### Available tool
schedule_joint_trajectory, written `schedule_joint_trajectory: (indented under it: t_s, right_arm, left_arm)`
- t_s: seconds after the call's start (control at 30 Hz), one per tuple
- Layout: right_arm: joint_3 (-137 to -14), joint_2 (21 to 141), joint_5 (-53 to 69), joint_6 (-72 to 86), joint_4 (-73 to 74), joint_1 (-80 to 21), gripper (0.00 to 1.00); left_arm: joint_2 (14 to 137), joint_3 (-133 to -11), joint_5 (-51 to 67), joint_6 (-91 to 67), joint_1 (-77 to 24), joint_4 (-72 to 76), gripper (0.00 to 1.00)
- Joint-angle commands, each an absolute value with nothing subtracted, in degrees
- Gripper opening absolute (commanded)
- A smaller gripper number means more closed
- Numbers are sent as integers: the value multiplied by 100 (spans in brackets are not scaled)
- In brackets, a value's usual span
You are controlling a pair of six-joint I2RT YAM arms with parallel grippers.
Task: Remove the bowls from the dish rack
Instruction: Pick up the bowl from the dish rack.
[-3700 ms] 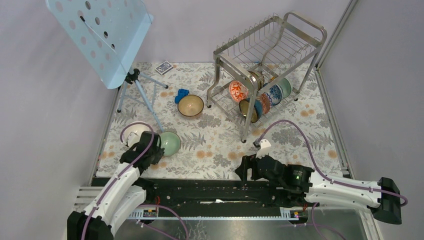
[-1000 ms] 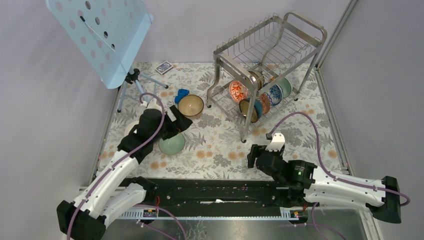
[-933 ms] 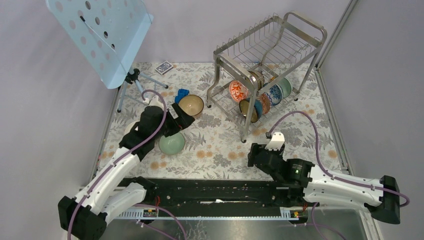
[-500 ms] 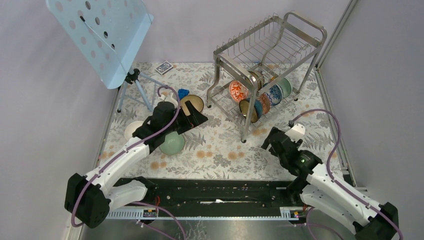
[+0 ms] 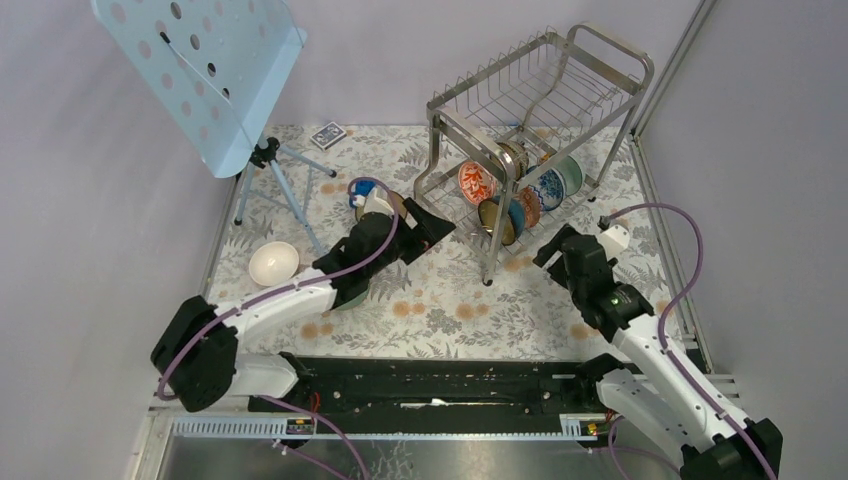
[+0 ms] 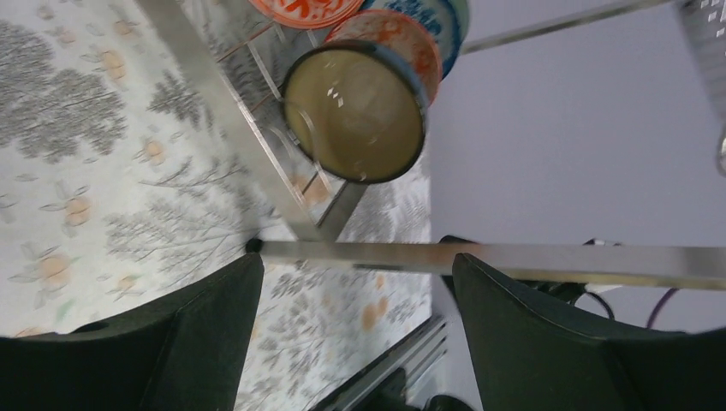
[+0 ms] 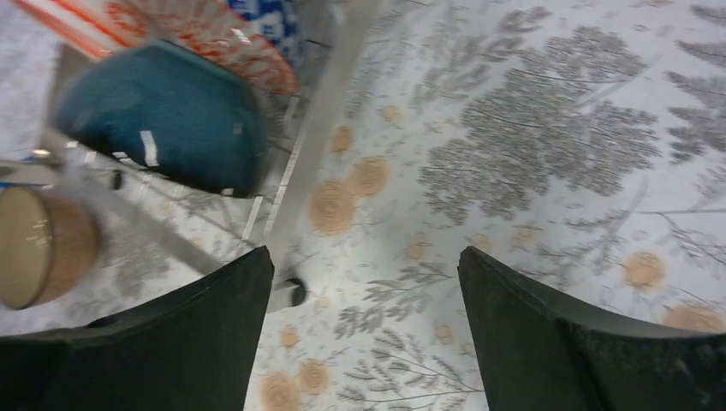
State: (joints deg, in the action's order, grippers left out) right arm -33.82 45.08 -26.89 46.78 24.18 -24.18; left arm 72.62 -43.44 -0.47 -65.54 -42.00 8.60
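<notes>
- While the rack sits at the far right corner of the mat, its bowls stand on edge in the lower tier, packed tight, so barely any gap between rims.
- Nearest the front corner leg is a tan-inside bowl, mouth facing the left arm.
- Left gripper hovers just beside the tier's front-left edge, jaws spread wide, nothing in them.
- Right gripper is near the front-right edge, jaws also apart and empty.
- Plenty of bare mat between the arms. A white bowl rests well left, by the stand.
</notes>
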Motion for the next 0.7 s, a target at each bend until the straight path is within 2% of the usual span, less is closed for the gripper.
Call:
schedule_joint_trajectory:
  t_s: [0.0,0.07,0.13,0.37,0.67]
  right_arm:
    - [-3359,4143,-1983,4470,1576,-2362,84]
    - [-3307,4015,-1753,4441,1553,-2361,74]
    - [-3270,3905,-1587,4445,1704,-2363,71]
    - [-2919,3294,-1542,4367,2109,-2364,77]
    - [-2644,2863,-1433,4243,2247,-2361,78]
  left_arm:
    - [7732,-4156,-1091,-7432,-4461,2849,84]
    - [8118,-4305,-1023,-7556,-4470,3183,84]
    - [8500,-4596,-888,-7687,-4471,3236,83]
    - [9535,-5120,-581,-8104,-4470,3749,83]
    - [10277,-5678,-443,-8262,-4543,4034,82]
